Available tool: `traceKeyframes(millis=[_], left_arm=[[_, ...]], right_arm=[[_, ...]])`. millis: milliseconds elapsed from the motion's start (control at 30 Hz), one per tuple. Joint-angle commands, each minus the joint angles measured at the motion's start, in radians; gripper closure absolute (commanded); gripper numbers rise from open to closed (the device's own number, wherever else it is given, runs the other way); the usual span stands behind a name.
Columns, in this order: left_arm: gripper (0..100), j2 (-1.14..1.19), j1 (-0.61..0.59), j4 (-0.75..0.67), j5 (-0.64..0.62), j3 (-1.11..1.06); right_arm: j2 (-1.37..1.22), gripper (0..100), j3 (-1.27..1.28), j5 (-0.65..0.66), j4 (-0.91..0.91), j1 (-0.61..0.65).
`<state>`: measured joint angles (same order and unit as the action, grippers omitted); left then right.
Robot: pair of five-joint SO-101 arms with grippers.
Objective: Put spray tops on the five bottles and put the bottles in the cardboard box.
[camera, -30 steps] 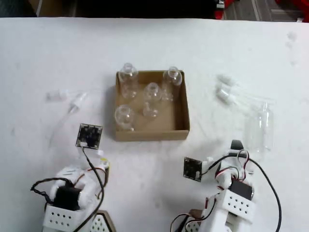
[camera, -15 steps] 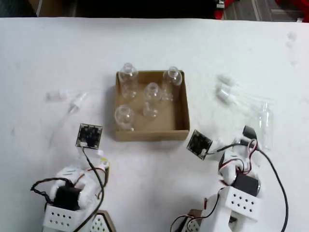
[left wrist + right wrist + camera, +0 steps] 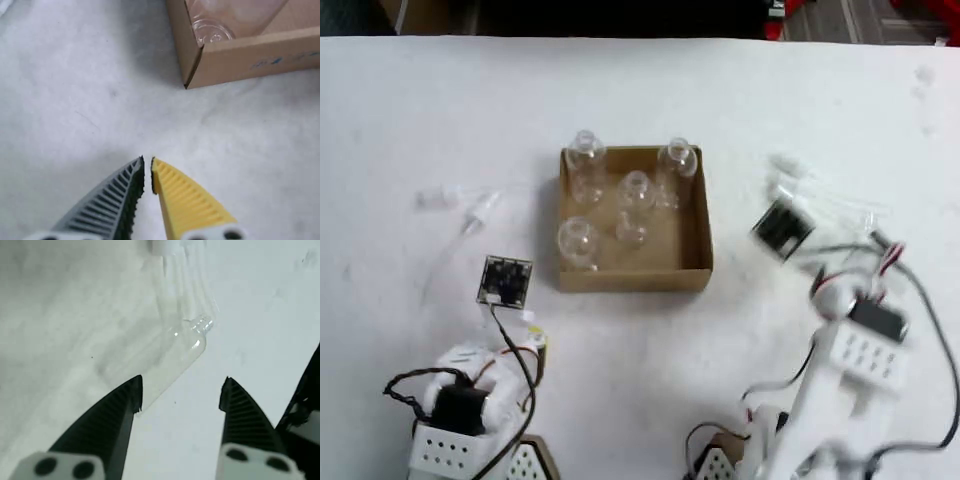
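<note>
The cardboard box (image 3: pixel 695 265) sits mid-table with several clear, topless bottles (image 3: pixel 634 190) standing in it. One more clear bottle (image 3: pixel 170 357) lies on its side on the white table at the right. My right gripper (image 3: pixel 181 390) hovers open just above and short of it, only the left finger's tip at its base. The right arm (image 3: pixel 860 335) covers most of that bottle in the high view. Spray tops lie left of the box (image 3: pixel 450 198) and right of it (image 3: pixel 788 186). My left gripper (image 3: pixel 147 167) is shut and empty, near the box's front left corner (image 3: pixel 192 75).
The left arm's base (image 3: pixel 460 410) stands at the table's front edge. A bottle base (image 3: pixel 212 32) shows inside the box wall in the left wrist view. White spray tops (image 3: pixel 170 246) lie just beyond the lying bottle's neck.
The right arm has swung forward and to the right, from near the front edge to over the lying bottle. The left arm has not moved.
</note>
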<state>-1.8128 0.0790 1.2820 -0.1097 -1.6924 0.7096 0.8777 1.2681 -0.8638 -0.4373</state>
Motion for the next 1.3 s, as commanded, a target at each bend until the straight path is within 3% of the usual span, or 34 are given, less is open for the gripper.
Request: traceKeyframes(millis=[0,133,267,400,600,700,867,1267], left_arm=[[97,-0.008,0.013,0.006,-0.014,0.000],[97,-0.008,0.013,0.006,-0.014,0.000],[97,-0.008,0.013,0.006,-0.014,0.000],[97,-0.008,0.013,0.006,-0.014,0.000],[97,-0.008,0.013,0.006,-0.014,0.000],[97,-0.008,0.013,0.006,-0.014,0.000],[97,-0.008,0.013,0.006,-0.014,0.000],[97,-0.008,0.013,0.006,-0.014,0.000]], right_arm=[[-0.321,77.0,-0.315,-0.239,-0.035,-0.070],[-0.645,77.2,-0.686,-0.525,-0.183,-0.110],[-0.878,77.2,-0.994,-0.674,-0.374,-0.093],[-1.047,76.9,-1.138,-0.694,-0.516,-0.019],[-1.125,77.2,-1.347,-0.704,-0.605,-0.015],[-1.130,76.9,-1.393,-0.710,-0.608,-0.010],[-1.133,76.9,-1.439,-0.858,-0.607,-0.010],[-1.356,77.2,-1.620,-0.872,-0.656,0.036]])
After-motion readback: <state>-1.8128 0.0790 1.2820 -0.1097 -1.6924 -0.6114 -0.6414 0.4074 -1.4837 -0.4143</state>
